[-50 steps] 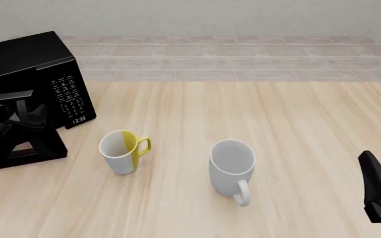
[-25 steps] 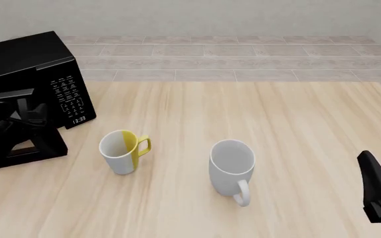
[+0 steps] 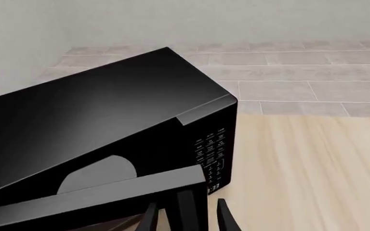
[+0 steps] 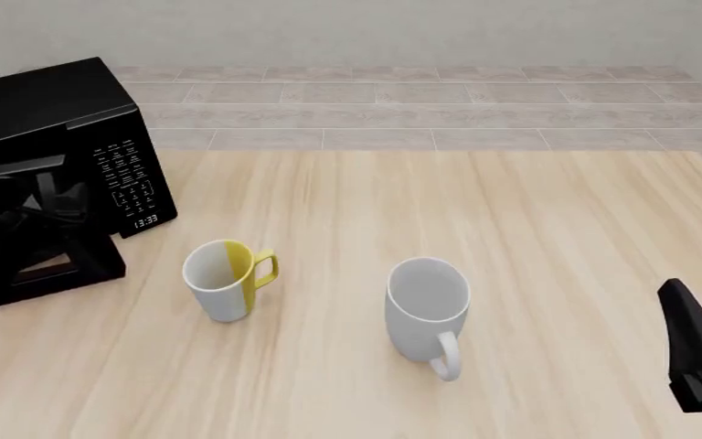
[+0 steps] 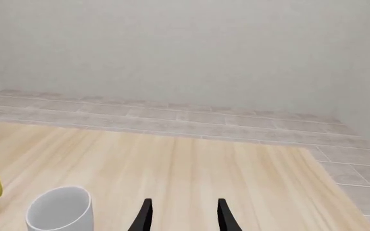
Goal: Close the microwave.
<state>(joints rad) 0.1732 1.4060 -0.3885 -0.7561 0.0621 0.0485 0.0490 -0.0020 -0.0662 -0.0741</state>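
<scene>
**Operator:** While the door (image 4: pixel 47 265) stands partly open, where is the unit, and what is each gripper doing?

**Technician:** Reading left to right in the front view: the microwave (image 4: pixel 52 119) sits at the far-left edge of the table (image 4: pixel 510 238), keypad panel (image 4: pixel 125 183) toward the centre. The left gripper (image 3: pixel 185 219) is at the door's free edge; the left wrist view shows its fingers spread, with a dark upright part of the door between them. Whether the pads actually touch it cannot be determined. Next come the yellow-and-white mug (image 4: pixel 227 279) and the white mug (image 4: pixel 427 311), both upright and well apart from the unit. The right gripper (image 5: pixel 181 216) hangs at the near-right corner, fingers spread and holding nothing.

**Operator:** Failure modes from here?

**Technician:** In my judgement, an off-line push could slide the fingers off the door edge, leaving it ajar. Excess force could shove the whole unit across the table. The grey plate (image 3: pixel 98 173) inside is not in the door's way.

**Operator:** Orientation?

**Technician:** The long axis runs along the keypad-and-door face, angled across the table's left corner. That face points toward the near side, turned slightly rightward.
</scene>
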